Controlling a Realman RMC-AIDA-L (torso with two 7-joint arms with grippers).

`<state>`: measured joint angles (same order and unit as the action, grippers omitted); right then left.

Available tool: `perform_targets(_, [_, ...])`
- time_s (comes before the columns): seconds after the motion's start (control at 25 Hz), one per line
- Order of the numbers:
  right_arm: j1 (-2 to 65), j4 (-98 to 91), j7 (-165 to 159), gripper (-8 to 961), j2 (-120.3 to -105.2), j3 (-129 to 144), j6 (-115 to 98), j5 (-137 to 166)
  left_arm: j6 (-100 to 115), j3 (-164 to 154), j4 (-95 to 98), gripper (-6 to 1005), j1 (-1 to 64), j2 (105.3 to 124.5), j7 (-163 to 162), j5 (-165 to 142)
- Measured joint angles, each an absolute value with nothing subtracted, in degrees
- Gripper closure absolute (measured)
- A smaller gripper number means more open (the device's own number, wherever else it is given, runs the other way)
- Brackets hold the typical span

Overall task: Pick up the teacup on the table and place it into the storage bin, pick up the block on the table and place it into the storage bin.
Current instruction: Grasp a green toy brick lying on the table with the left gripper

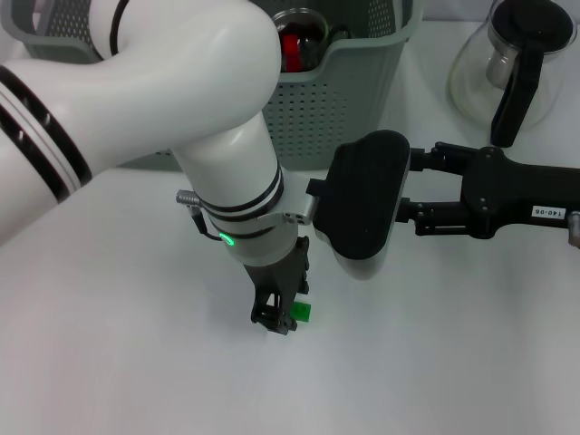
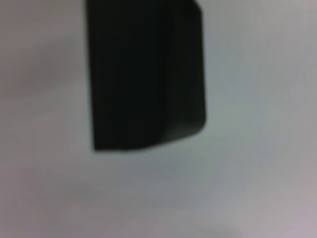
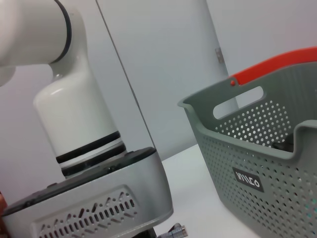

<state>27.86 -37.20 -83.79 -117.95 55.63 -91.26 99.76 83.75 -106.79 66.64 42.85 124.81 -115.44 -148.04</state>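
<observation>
My left gripper (image 1: 283, 313) reaches straight down to the white table (image 1: 136, 362), its jaws set around the green block (image 1: 300, 312) that rests there. Whether they press it, I cannot tell. The teacup (image 1: 299, 36) sits inside the bin (image 1: 353, 91) behind. My right arm (image 1: 471, 204) hangs level just before the bin, beside a glass pot (image 1: 512, 63).

Plain white surface (image 1: 109, 362), evenly lit; behind it, a pale grey-blue wall (image 3: 158, 59) with two straight seams running between the panels.
</observation>
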Motion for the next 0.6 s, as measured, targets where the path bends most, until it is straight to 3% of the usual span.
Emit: perform_targets(0.6, [27.92, -36.36, -83.25, 8, -117.95, 55.67, -91.22, 99.75, 83.42, -107.03, 65.28, 572, 43.62, 124.80, -115.83, -147.48])
